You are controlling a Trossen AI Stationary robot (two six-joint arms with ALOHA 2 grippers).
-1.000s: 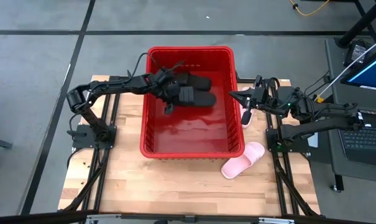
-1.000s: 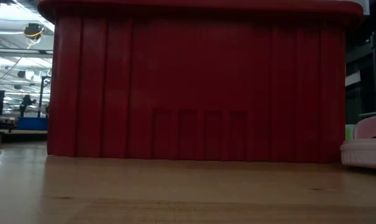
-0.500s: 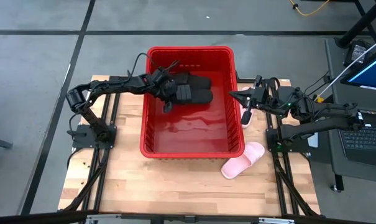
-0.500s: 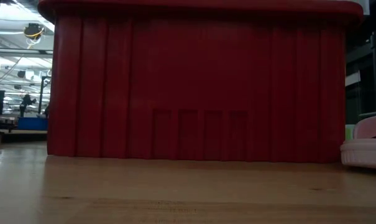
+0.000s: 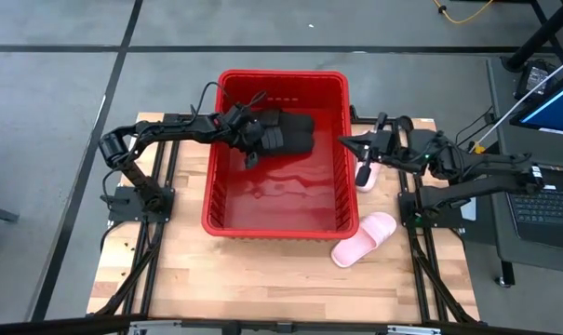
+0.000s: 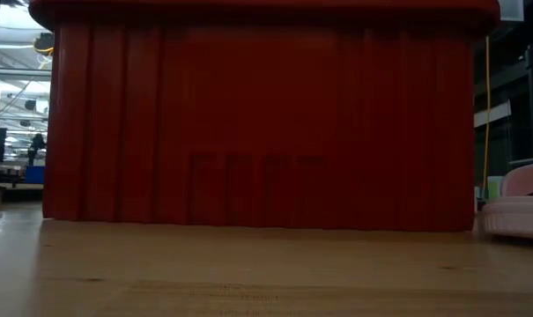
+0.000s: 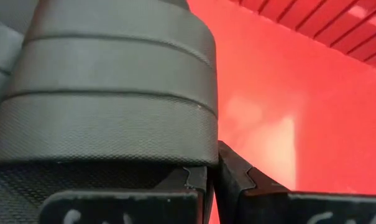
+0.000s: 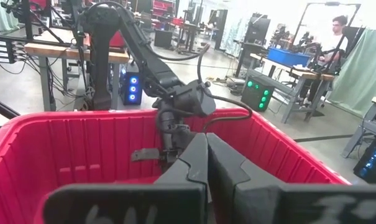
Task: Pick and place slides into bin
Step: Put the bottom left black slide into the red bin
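Moved a little sideways, toward the left arm's side, compared with a moment ago: the bin (image 5: 279, 76). Probably pushed or dragged by an arm, so worth aiming again before any drop.

Inside the bin, at its far end: the left gripper (image 5: 251, 147), fingers pressed together on the strap edge of one of the two black slides (image 5: 290, 135).

Closer now to the bin's right wall: the right gripper (image 5: 348, 142), clenched and empty.

Outside the bin: one pink slide (image 5: 365, 238) near its front right corner, the other pink slide (image 5: 366, 173) by the right wall, partly hidden under the right arm.
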